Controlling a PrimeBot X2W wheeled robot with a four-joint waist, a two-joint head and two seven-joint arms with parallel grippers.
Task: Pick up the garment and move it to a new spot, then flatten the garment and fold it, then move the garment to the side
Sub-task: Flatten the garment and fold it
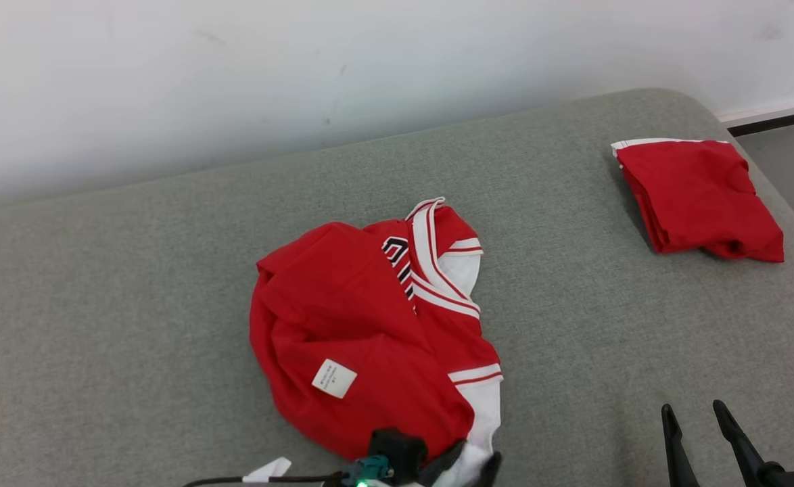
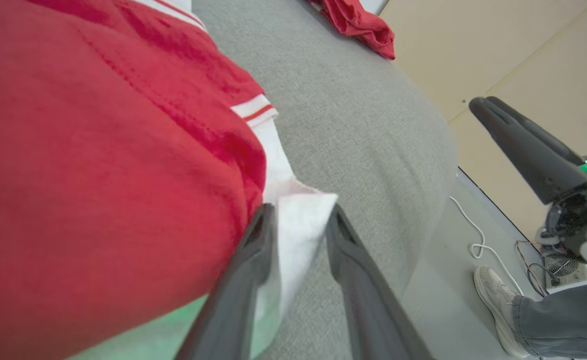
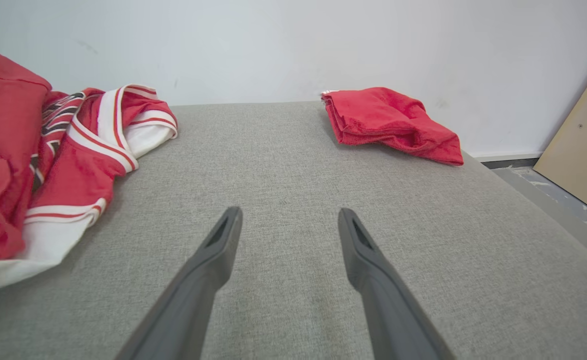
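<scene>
The garment (image 1: 363, 325), a red jersey with white trim and dark lettering, lies crumpled in the middle of the grey cushion (image 1: 573, 325). My left gripper (image 1: 471, 467) sits at the jersey's near white hem. In the left wrist view the garment (image 2: 98, 150) bulks at the left, and the left gripper (image 2: 301, 210) has its jaws parted with the white corner loose between them, resting against the left finger. My right gripper (image 1: 693, 407) hovers open over bare cushion to the right of the garment (image 3: 48, 150), with nothing between the fingers of the right gripper (image 3: 289, 211).
A folded red cloth (image 1: 698, 196) rests at the cushion's far right corner. A white wall runs behind. Right of the cushion's edge are floor, a beige board (image 3: 583, 145), a white cable (image 2: 478, 240) and a person's shoe (image 2: 493, 300).
</scene>
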